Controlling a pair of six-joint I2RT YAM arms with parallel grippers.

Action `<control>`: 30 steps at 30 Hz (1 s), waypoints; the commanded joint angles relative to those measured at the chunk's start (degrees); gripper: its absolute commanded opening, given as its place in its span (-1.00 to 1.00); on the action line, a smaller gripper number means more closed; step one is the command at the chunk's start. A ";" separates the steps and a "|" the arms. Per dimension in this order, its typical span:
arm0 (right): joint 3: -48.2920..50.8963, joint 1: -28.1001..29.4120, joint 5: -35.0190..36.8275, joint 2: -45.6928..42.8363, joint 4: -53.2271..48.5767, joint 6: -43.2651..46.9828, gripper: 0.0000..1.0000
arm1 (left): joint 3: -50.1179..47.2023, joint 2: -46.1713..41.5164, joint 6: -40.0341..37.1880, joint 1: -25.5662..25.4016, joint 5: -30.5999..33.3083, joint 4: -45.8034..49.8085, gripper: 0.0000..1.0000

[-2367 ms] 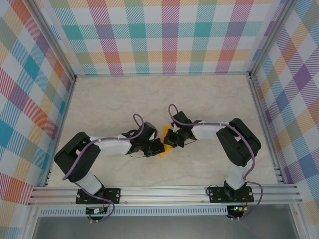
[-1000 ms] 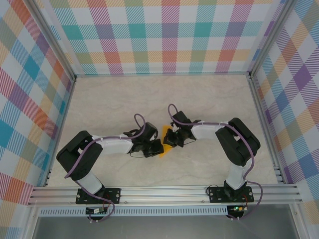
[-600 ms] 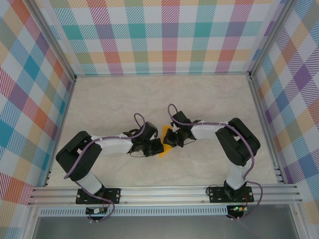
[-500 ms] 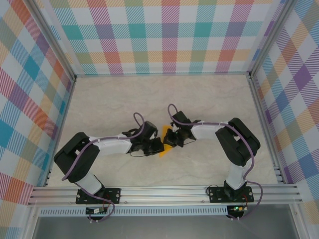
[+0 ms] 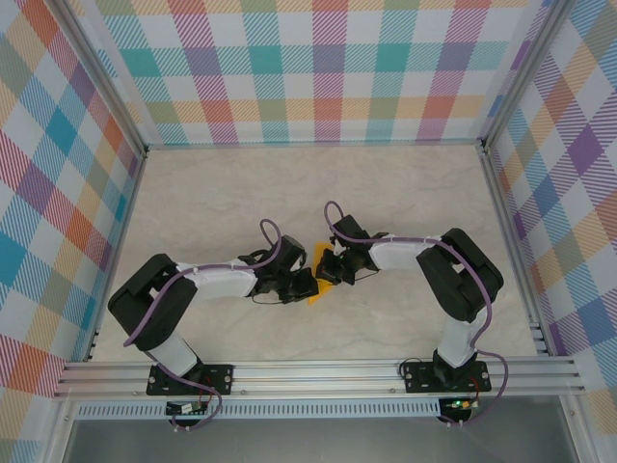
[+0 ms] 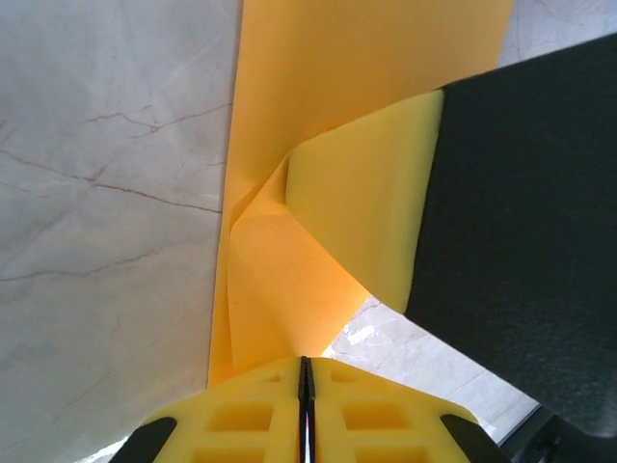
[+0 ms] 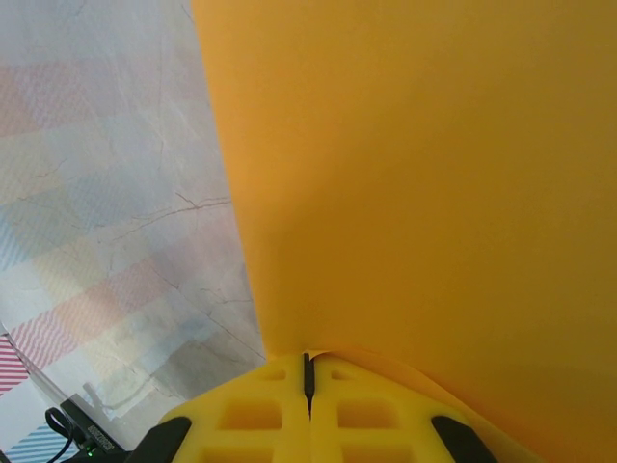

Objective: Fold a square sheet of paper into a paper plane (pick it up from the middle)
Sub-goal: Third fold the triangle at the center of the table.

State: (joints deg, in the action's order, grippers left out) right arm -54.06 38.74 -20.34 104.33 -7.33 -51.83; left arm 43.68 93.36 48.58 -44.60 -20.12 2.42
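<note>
The square sheet of paper is orange-yellow and partly folded, held between my two grippers at the table's middle. In the left wrist view the paper shows a crease and overlapping layers that run into the narrow gap of my left gripper. My left gripper is slightly open on the sheet's near edge. From the right, my right gripper is shut on the sheet. In the right wrist view the paper curls into the right gripper's closed jaws. A paper plane is out of view.
The marble-patterned table is walled by checked panels behind an aluminium frame. The right gripper's black body sits close beside the left fingers. Both arm bases are bolted to the front rail.
Both grippers and the paper stay where they were. Only the left arm's elbow sways slightly.
</note>
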 commanded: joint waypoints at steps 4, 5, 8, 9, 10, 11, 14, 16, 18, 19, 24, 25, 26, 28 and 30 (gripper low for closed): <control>0.45 0.28 0.34 -0.93 2.18 0.81 -0.89 | 1.35 1.25 -0.83 -0.86 -0.41 -0.33 -0.79; 0.36 0.28 0.06 -0.89 2.21 1.04 -0.89 | 1.41 1.38 -0.80 -0.91 -0.36 -0.30 -0.79; 0.11 0.29 -0.40 -0.49 1.93 1.43 -0.89 | 1.41 1.73 -0.91 -0.91 -0.10 -0.07 -0.79; 0.01 0.28 -0.48 -0.28 1.81 1.55 -0.89 | 1.38 1.86 -0.86 -0.85 -0.01 -0.04 -0.79; -0.08 0.28 -0.66 -0.14 1.71 1.56 -0.89 | 1.40 1.99 -0.87 -0.92 -0.01 0.00 -0.80; -0.08 0.28 -0.75 0.05 1.45 1.60 -0.89 | 1.37 2.00 -0.93 -0.91 -0.01 0.01 -0.80; -0.29 0.28 -1.27 0.59 1.18 1.85 -0.89 | 1.49 1.83 -0.77 -0.89 -0.31 -0.10 -0.80; -0.25 0.28 -1.46 0.74 0.84 2.06 -0.89 | 1.54 1.38 -0.80 -0.90 -0.53 -0.23 -0.80; -0.25 0.28 -1.37 0.82 0.41 2.39 -0.89 | 1.54 0.54 -0.73 -0.85 -0.58 -0.42 -0.80; -0.25 0.28 -1.37 0.93 0.29 2.52 -0.89 | 1.41 0.05 -0.82 -0.89 -0.46 -0.40 -0.79; -0.49 0.28 -1.28 1.39 -0.15 2.78 -0.89 | 1.02 -2.93 -0.91 -0.89 1.45 -0.38 -0.79; -0.52 0.28 -1.28 1.59 -0.19 2.79 -0.89 | 0.90 -3.39 -0.89 -0.91 1.77 -0.34 -0.78; -0.59 0.28 -1.24 1.70 -0.19 2.82 -0.89 | 0.81 -3.57 -0.93 -0.93 2.01 -0.37 -0.78; -0.68 0.28 -1.25 1.85 -0.22 2.90 -0.89 | 0.80 -3.54 -0.83 -0.90 2.58 -0.07 -0.78; -0.78 0.28 -1.09 1.94 -0.30 2.96 -0.89 | 0.39 -4.02 -0.44 -0.92 4.09 -0.06 -0.78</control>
State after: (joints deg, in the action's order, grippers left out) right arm -54.08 38.72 -21.04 104.75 -6.46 -50.06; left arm 43.88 90.78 48.42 -44.73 -18.31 2.42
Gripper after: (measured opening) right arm 0.059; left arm 0.108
